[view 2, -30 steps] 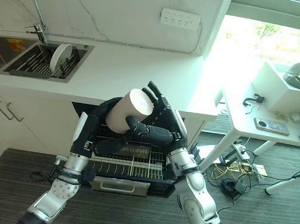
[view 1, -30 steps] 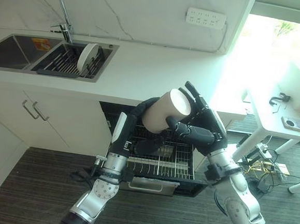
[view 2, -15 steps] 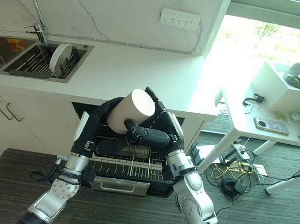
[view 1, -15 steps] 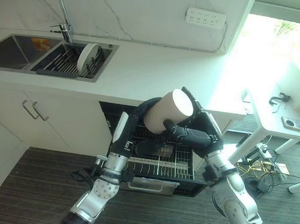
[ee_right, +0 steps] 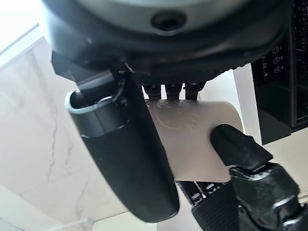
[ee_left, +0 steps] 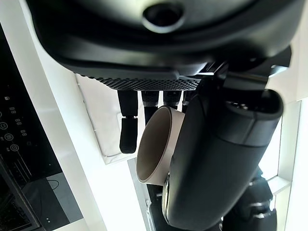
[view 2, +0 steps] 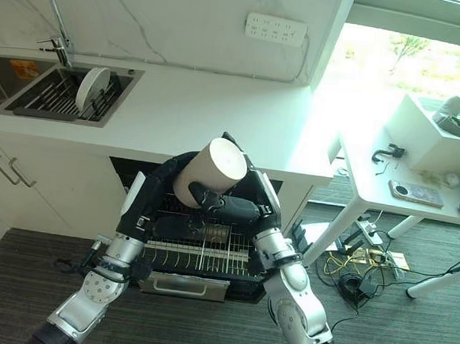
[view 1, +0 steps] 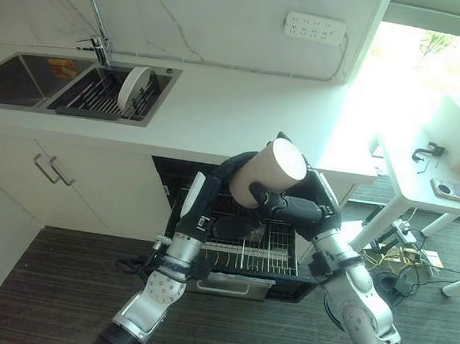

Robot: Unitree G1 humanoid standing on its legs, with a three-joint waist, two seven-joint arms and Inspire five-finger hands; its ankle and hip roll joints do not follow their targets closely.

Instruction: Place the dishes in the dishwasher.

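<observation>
Cup [view 1: 271, 172]: beige, cylindrical, tilted with its flat closed base turned up toward the head camera. Held in the air just off the front edge of the white surface [view 1: 243, 109], above the pulled-out dishwasher rack [view 1: 248, 241].

Right hand [view 1: 303, 206]: open at the cup's side wall, not gripping it, thumb across the near side; in the right wrist view the cup's pale wall [ee_right: 192, 139] is seen close by the open fingers.

Left hand [view 2: 201, 232]: at the cup's left and far side, fingers wrapped behind it, its arm arching up and over from the lower left. In the left wrist view its fingers [ee_left: 127, 125] and thumb grip the cup, with the cup's open rim [ee_left: 154, 144] seen just beside them.

Dishwasher rack: wire, drawn out from the dark cavity under the surface's front edge, rows of upright tines along its front; a metal item lies in it, too small to tell what.

Sink [view 1: 30, 77]: set into the surface's far left corner, with a dark drying rack [view 1: 100, 96] in its right basin.

Plate [view 1: 133, 87]: white, standing on edge in the drying rack.

Tap [view 1: 95, 18]: curved, chrome, behind the sink.

Wall socket strip [view 1: 315, 27]: white, on the marble backsplash.
</observation>
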